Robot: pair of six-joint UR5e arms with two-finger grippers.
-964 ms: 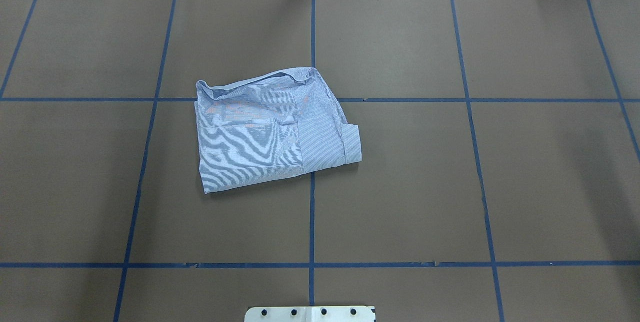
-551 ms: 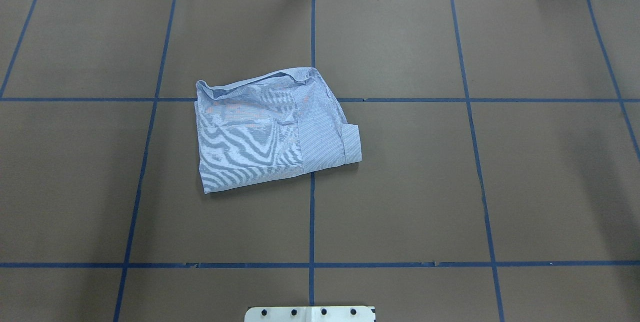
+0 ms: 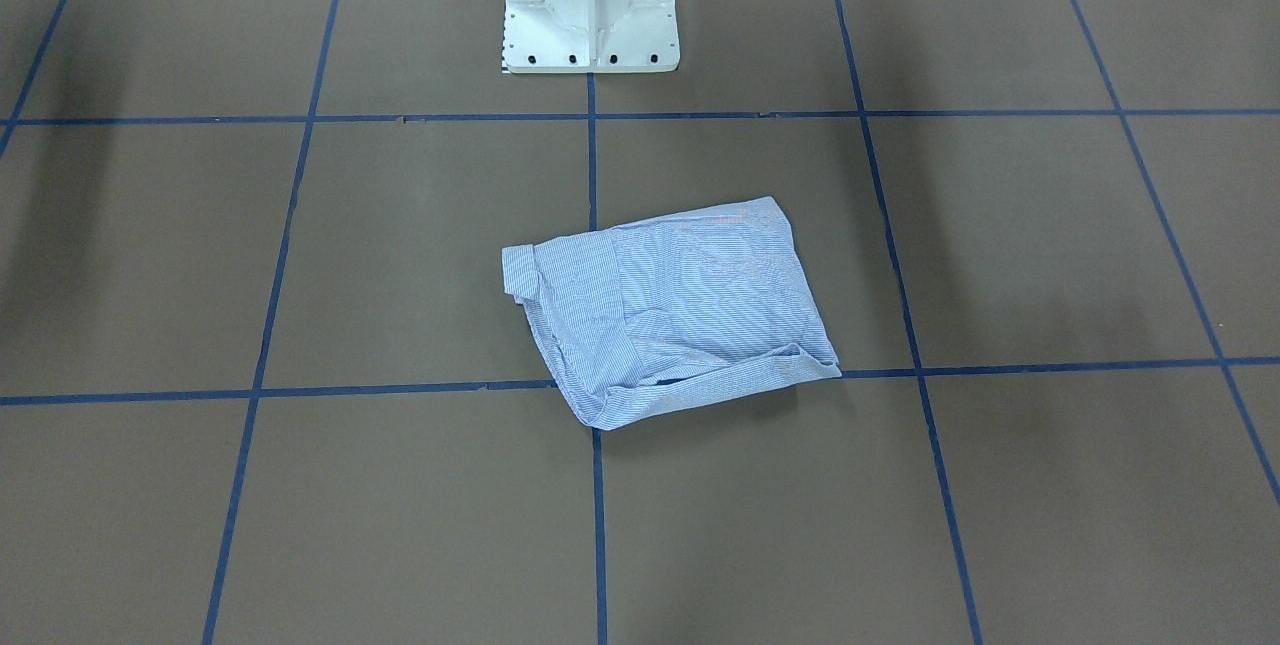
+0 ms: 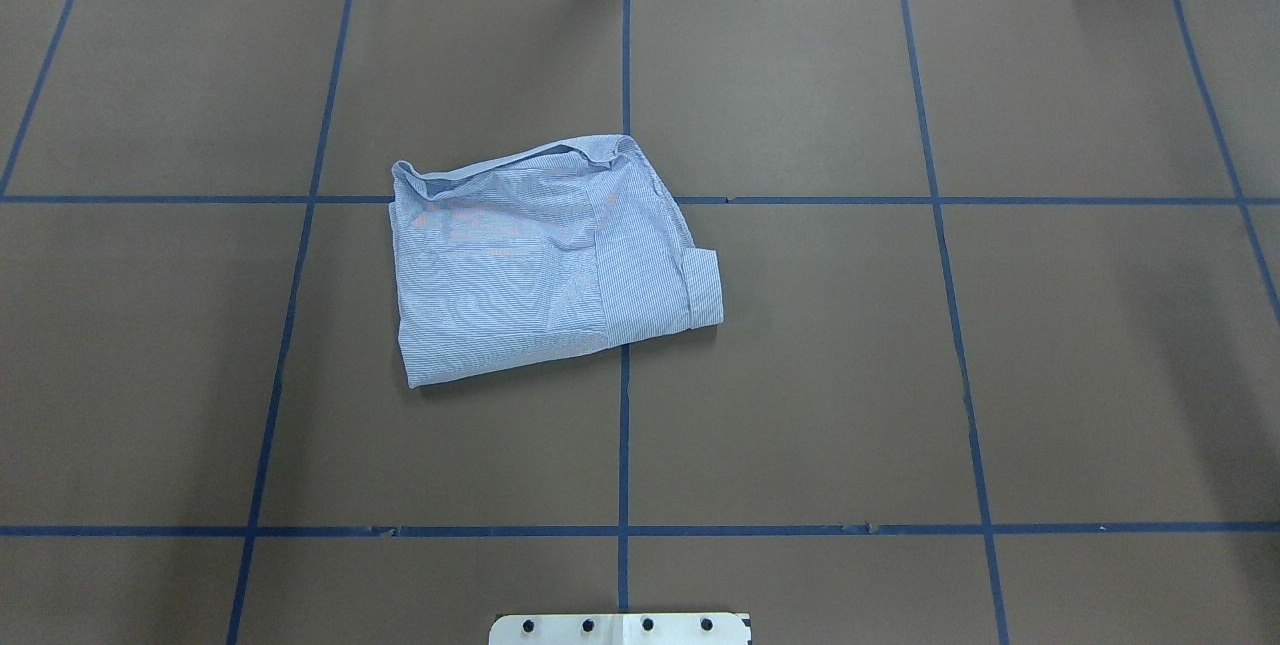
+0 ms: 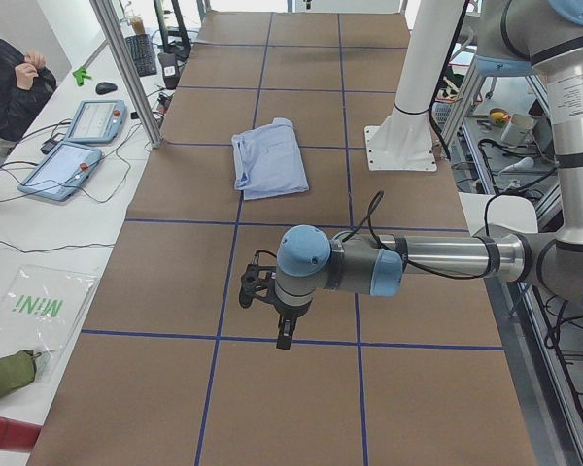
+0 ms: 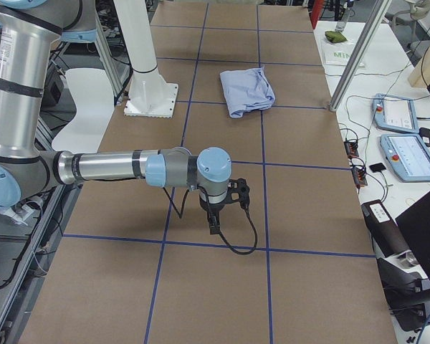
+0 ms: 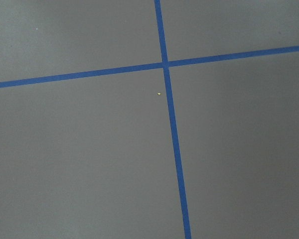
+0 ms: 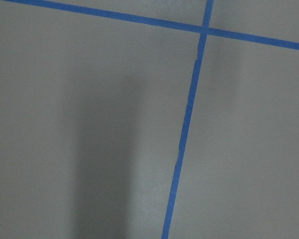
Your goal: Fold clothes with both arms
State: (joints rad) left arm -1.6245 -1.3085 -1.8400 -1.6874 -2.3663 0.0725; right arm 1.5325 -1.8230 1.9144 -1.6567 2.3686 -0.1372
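— Nothing has moved in the last 1 second, right? From overhead the shirt point(image 4: 545, 260) looks just the same.
— Same spot, same creases. It lies folded into a rough rectangle on the brown table point(image 4: 900, 375), mostly on the robot's left of the centre tape line point(image 4: 623, 445) and lapping over it, with a cuff point(image 4: 705, 287) turned out at its right edge.
— And the arms?
— Neither touches it. Seen from the table's end, the left gripper point(image 5: 284, 333) hangs over bare table near a tape crossing point(image 7: 164, 63). The shirt is well apart from it, farther along, in front of the white pedestal point(image 5: 405, 136). The right gripper point(image 6: 213, 223) hangs likewise at the opposite end — well apart too.
— Open or closed?
— Cannot tell for either; both wrist views show only tape and table.
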